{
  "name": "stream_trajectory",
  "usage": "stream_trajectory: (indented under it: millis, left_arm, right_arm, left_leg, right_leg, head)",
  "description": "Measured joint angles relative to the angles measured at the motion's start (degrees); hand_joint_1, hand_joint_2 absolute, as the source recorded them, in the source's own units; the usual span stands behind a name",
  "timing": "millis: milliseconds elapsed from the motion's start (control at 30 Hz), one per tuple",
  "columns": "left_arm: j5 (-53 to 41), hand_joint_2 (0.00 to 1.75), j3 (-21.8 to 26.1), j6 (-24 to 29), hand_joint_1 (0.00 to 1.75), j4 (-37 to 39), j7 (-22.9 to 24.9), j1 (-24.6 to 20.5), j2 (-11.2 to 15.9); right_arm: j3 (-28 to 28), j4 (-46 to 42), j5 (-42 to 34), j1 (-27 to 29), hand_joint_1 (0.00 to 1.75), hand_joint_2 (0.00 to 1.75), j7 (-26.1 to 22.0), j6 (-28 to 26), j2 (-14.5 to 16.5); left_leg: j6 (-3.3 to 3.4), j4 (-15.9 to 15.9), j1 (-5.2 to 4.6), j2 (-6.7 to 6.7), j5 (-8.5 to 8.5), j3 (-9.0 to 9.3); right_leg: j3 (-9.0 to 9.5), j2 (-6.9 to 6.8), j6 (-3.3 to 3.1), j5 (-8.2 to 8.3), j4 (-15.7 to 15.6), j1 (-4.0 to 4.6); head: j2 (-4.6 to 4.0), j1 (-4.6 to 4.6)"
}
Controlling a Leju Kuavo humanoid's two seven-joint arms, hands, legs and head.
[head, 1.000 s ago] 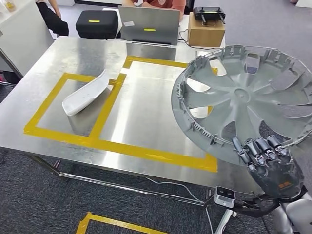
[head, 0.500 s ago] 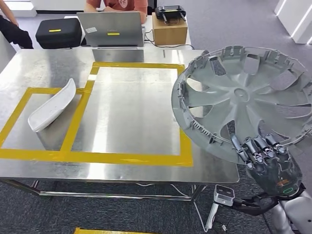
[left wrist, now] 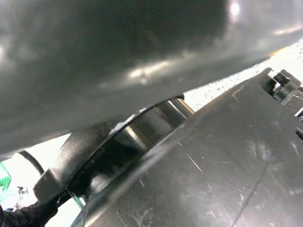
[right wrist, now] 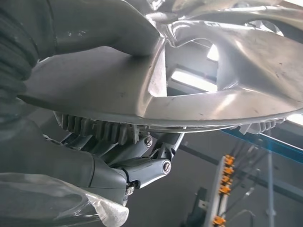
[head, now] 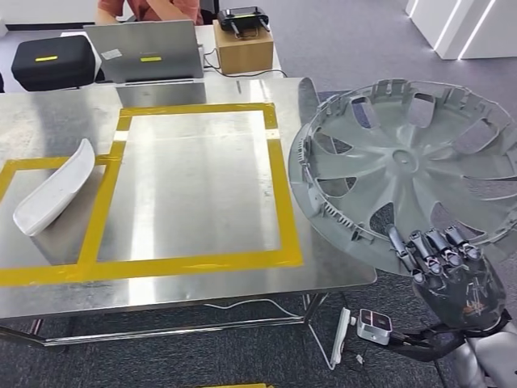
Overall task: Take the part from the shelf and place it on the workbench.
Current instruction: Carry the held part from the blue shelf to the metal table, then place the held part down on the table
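My right hand (head: pixel 454 271) grips the near rim of a large grey wheel cover (head: pixel 402 162), which is held tilted with its ribbed inner side facing me. The cover hangs over the right edge of the steel workbench (head: pixel 195 186) and the floor beside it, clear of the tabletop. In the right wrist view the cover's rim (right wrist: pixel 221 71) lies across the hand's fingers (right wrist: pixel 107 165). A yellow taped rectangle (head: pixel 287 210) marks the bench to the left of the cover. The left wrist view is a dark close blur, and I cannot make out how the left hand's fingers lie.
A white curved part (head: pixel 55 187) lies in a smaller taped box at the bench's left. At the far edge stand a black case (head: pixel 52 61), a laptop (head: pixel 143 50) and a cardboard box (head: pixel 244 48); a person (head: pixel 153 8) sits behind. A power strip (head: pixel 338 335) lies on the floor.
The whole view has swung to the right, so the bench and its items sit further left in the picture. The wheel cover stays held in my right hand at the same place in view.
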Motion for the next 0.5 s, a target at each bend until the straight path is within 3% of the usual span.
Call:
stream_trajectory:
  millis: [33,100,167,200,267,300,333,367,400,467,500]
  left_arm:
    - [0.0,0.00,0.0,0.0,0.00,0.0,0.0,0.0,0.0]
    - [0.0,0.00,0.0,0.0,0.00,0.0,0.0,-0.1,0.0]
    - [0.0,0.00,0.0,0.0,0.00,0.0,0.0,-0.1,0.0]
    - [0.0,0.00,0.0,0.0,0.00,0.0,0.0,-0.2,0.0]
    - [0.0,0.00,0.0,0.0,0.00,0.0,0.0,-0.1,0.1]
    - [0.0,0.00,0.0,0.0,0.00,0.0,0.0,0.0,0.1]
    - [0.0,0.00,0.0,0.0,0.00,0.0,0.0,0.0,0.1]
    - [0.0,0.00,0.0,0.0,0.00,0.0,0.0,0.0,0.1]
    - [0.0,0.00,0.0,0.0,0.00,0.0,0.0,0.0,0.1]
    - [-0.1,0.00,0.0,-0.1,0.00,0.0,0.0,0.0,0.2]
    - [-0.2,0.00,0.0,-0.2,0.00,0.0,0.0,0.0,0.2]
  right_arm:
    - [0.0,0.0,0.0,0.0,1.75,1.75,0.0,0.0,0.0]
    - [0.0,0.0,0.0,0.0,1.75,1.75,0.0,0.0,0.0]
    - [0.0,0.0,0.0,0.1,1.75,1.75,0.0,0.0,0.0]
    - [0.0,0.0,0.0,0.0,1.75,1.75,0.0,0.0,0.0]
    - [0.0,0.0,0.0,0.0,1.75,1.75,0.0,0.0,0.0]
    - [0.0,0.0,0.0,0.0,1.75,1.75,0.0,0.0,0.1]
    - [0.0,0.0,0.0,0.0,1.75,1.75,0.0,0.0,0.1]
    - [0.0,0.0,0.1,0.0,1.75,1.75,0.0,0.0,0.1]
    - [0.0,0.0,0.1,0.0,1.75,1.75,0.0,0.0,0.1]
    - [0.0,0.1,0.1,0.0,1.75,1.75,0.4,0.0,0.1]
    - [0.0,0.2,0.1,0.0,1.75,1.75,0.7,0.0,0.1]
  left_leg:
    - [-0.28,0.1,-0.17,0.35,-0.06,0.07]
    - [-0.84,0.1,-0.23,1.10,-0.18,0.20]
    - [-1.45,1.5,0.02,0.25,-1.55,-0.14]
    - [-1.70,3.8,0.14,-0.77,-3.07,-1.03]
    - [-1.89,11.5,0.25,-2.77,-6.90,-4.33]
    - [-1.90,15.0,0.25,-3.13,-8.16,-5.99]
    - [-1.83,17.0,0.24,-3.28,-8.37,-6.98]
    - [-1.67,16.7,0.22,-3.37,-7.38,-6.99]
    - [-1.43,14.0,0.21,-3.49,-5.39,-5.94]
    - [-0.76,6.1,0.15,-4.13,-1.28,-2.61]
    - [-0.55,3.1,0.12,-4.43,-0.27,-1.35]
  right_leg:
    - [0.61,-0.32,-0.33,-0.03,-1.0,0.17]
    - [0.58,0.73,-1.15,0.07,-1.0,0.31]
    - [0.60,1.69,-1.95,0.21,-1.1,0.15]
    - [0.66,2.15,-2.34,0.28,-1.2,0.03]
    - [0.64,3.14,-2.76,0.27,-1.2,0.05]
    - [0.65,3.75,-2.83,0.26,-1.2,0.10]
    - [0.67,4.43,-2.85,0.26,-1.1,0.16]
    - [0.70,5.13,-2.84,0.25,-1.1,0.21]
    - [0.76,5.71,-2.83,0.25,-1.1,0.25]
    - [0.81,6.64,-2.73,0.20,-0.9,0.39]
    - [0.71,6.98,-2.58,0.19,-0.8,0.46]
  head:
    - [0.01,0.04]
    - [0.01,0.00]
    - [0.01,-0.17]
    - [0.01,-0.34]
    - [0.01,-0.65]
    - [0.00,-0.75]
    - [0.00,-0.78]
    - [0.00,-0.80]
    - [0.00,-0.82]
    - [0.00,-0.96]
    - [0.00,-1.03]
